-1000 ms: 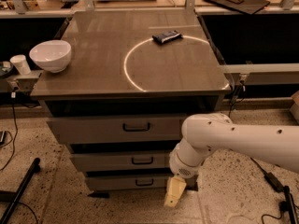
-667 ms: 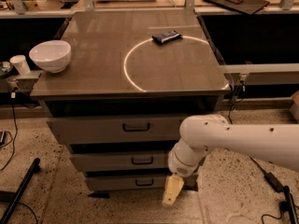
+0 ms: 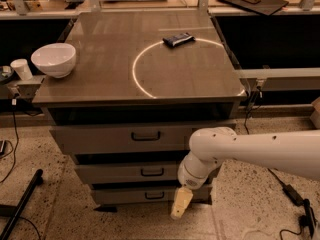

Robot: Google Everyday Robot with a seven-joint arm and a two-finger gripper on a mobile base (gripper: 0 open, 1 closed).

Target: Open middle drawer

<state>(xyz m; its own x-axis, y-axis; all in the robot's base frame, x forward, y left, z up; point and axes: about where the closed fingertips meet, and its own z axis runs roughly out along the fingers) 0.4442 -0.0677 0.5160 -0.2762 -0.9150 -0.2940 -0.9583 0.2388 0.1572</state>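
Middle drawer (image 3: 110,174) looks shut, its handle (image 3: 152,172) at 11 o'clock from my empty gripper (image 3: 181,204), opening I cannot tell, so I should go lower, hook it squarely and pull straight.

No readable text is showing. The dark packet (image 3: 178,39), well above the jaws hanging before the lowest drawer (image 3: 125,195), may be carrying print.

The white arm (image 3: 260,151) ran off the right edge, its base unseen. Its wrist covered the right end of the middle drawer (image 3: 125,174). The gripper (image 3: 181,204), low before the bottom drawer (image 3: 125,195), hid part of that front. The dark object (image 3: 178,39) on top was too blurred to name.
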